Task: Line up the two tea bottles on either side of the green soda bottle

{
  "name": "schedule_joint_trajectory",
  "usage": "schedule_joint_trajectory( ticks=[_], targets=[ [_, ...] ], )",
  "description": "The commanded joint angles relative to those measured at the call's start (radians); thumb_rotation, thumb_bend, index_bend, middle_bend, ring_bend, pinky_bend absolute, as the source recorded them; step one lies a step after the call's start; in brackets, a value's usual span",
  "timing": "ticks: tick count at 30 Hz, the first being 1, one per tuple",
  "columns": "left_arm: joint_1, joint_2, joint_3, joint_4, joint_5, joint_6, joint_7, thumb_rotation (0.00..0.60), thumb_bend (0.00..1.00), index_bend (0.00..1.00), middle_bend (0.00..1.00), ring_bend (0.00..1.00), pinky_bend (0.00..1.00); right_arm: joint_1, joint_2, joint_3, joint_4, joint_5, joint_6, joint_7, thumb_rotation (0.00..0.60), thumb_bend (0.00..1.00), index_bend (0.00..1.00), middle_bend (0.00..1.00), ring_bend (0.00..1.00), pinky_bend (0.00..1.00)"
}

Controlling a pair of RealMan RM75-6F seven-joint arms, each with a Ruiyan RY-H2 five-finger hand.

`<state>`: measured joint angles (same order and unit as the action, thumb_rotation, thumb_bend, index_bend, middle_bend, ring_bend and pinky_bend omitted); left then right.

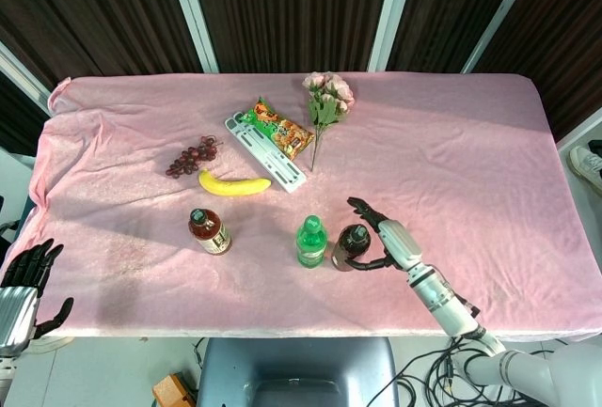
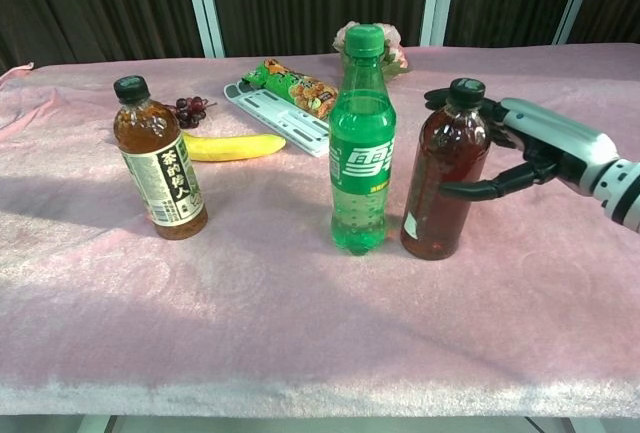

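Observation:
The green soda bottle [image 1: 311,242] [image 2: 362,143] stands upright near the table's front edge. A dark tea bottle [image 1: 352,245] [image 2: 445,183] stands close beside it on the right side of both views. My right hand [image 1: 390,238] [image 2: 530,148] is spread around that bottle, fingers lifted off behind its cap and thumb low in front of it, with no grip. The labelled tea bottle [image 1: 209,231] [image 2: 160,163] stands alone well to the left of the soda bottle. My left hand [image 1: 23,285] hangs off the table's front left corner, fingers apart and empty.
A banana [image 1: 233,184] [image 2: 232,146], grapes [image 1: 194,156], a white plastic rack [image 1: 266,152] with a snack packet [image 1: 282,127] on it, and pink flowers [image 1: 325,97] lie behind the bottles. The pink cloth [image 1: 470,163] covers the table.

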<state>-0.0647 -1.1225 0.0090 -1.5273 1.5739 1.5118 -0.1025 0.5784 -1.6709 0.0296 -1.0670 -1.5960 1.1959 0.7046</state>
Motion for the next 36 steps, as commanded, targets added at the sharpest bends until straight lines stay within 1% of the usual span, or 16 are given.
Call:
schedule_joint_trajectory(
  ticks=[1,2,5,6,8,9,11,12,15,19,21,24,28,30,34,36],
  targets=[
    [-0.003,0.006,0.001,0.004,0.0,-0.007,-0.025,0.6,0.36,0.0,0.0,0.0,0.07,-0.069,0.072,-0.036,-0.05,-0.043,0.12,-0.148,0.6,0.29,0.0,0.11,0.17,0.3],
    [-0.009,0.009,0.003,0.008,0.004,-0.017,-0.045,0.6,0.36,0.0,0.0,0.0,0.07,-0.09,0.098,-0.052,-0.062,-0.057,0.148,-0.199,0.6,0.29,0.0,0.09,0.14,0.29],
    [-0.045,0.02,0.014,0.038,0.035,-0.064,-0.181,0.6,0.36,0.0,0.0,0.0,0.07,-0.163,0.183,-0.093,-0.117,-0.09,0.241,-0.379,0.6,0.29,0.0,0.03,0.06,0.23],
    [-0.064,0.018,0.017,0.061,0.057,-0.076,-0.252,0.6,0.36,0.0,0.0,0.0,0.08,-0.195,0.215,-0.108,-0.141,-0.102,0.283,-0.441,0.6,0.29,0.0,0.02,0.05,0.22],
    [-0.093,0.002,0.02,0.103,0.094,-0.082,-0.377,0.6,0.36,0.0,0.0,0.0,0.08,-0.244,0.258,-0.126,-0.175,-0.118,0.347,-0.514,0.6,0.29,0.0,0.01,0.03,0.22],
    [-0.114,-0.019,0.02,0.137,0.121,-0.078,-0.468,0.6,0.36,0.0,0.0,0.0,0.09,-0.272,0.282,-0.136,-0.195,-0.131,0.389,-0.546,0.6,0.29,0.0,0.01,0.02,0.22],
    [-0.144,-0.068,0.014,0.192,0.145,-0.07,-0.607,0.6,0.36,0.0,0.0,0.0,0.09,-0.308,0.314,-0.153,-0.217,-0.151,0.436,-0.582,0.6,0.29,0.0,0.01,0.02,0.22],
    [-0.165,-0.106,0.011,0.231,0.157,-0.07,-0.689,0.6,0.36,0.0,0.0,0.0,0.09,-0.327,0.332,-0.163,-0.229,-0.161,0.457,-0.598,0.6,0.29,0.0,0.01,0.02,0.21],
    [-0.216,-0.207,-0.008,0.312,0.146,-0.098,-0.83,0.6,0.35,0.0,0.0,0.0,0.09,-0.357,0.358,-0.179,-0.244,-0.181,0.487,-0.598,0.6,0.29,0.0,0.01,0.02,0.21],
    [-0.276,-0.306,-0.038,0.363,0.104,-0.164,-0.906,0.6,0.34,0.0,0.0,0.0,0.09,-0.361,0.377,-0.187,-0.254,-0.21,0.485,-0.587,0.6,0.29,0.0,0.01,0.02,0.21],
    [-0.307,-0.344,-0.06,0.381,0.067,-0.215,-0.911,0.6,0.34,0.0,0.0,0.0,0.09,-0.362,0.382,-0.187,-0.255,-0.216,0.478,-0.591,0.6,0.29,0.0,0.01,0.02,0.21],
    [-0.339,-0.378,-0.084,0.39,0.026,-0.264,-0.922,0.6,0.33,0.0,0.0,0.0,0.09,-0.363,0.392,-0.188,-0.264,-0.22,0.467,-0.578,0.6,0.29,0.0,0.01,0.02,0.21],
    [-0.375,-0.41,-0.106,0.4,-0.007,-0.302,-0.918,0.6,0.32,0.0,0.0,0.0,0.09,-0.366,0.403,-0.183,-0.27,-0.224,0.461,-0.564,0.6,0.29,0.0,0.01,0.02,0.21],
    [-0.389,-0.416,-0.108,0.394,-0.014,-0.322,-0.925,0.6,0.32,0.0,0.0,0.0,0.1,-0.368,0.405,-0.18,-0.27,-0.227,0.461,-0.562,0.6,0.29,0.0,0.01,0.02,0.21],
    [-0.419,-0.402,-0.102,0.359,-0.019,-0.368,-1.021,0.6,0.31,0.0,0.0,0.0,0.12,-0.372,0.409,-0.174,-0.272,-0.231,0.457,-0.554,0.6,0.29,0.0,0.01,0.02,0.21],
    [-0.43,-0.405,-0.096,0.365,-0.011,-0.372,-1.021,0.6,0.31,0.0,0.0,0.0,0.13,-0.374,0.411,-0.171,-0.274,-0.232,0.457,-0.55,0.6,0.29,0.0,0.01,0.02,0.21]
  ],
)
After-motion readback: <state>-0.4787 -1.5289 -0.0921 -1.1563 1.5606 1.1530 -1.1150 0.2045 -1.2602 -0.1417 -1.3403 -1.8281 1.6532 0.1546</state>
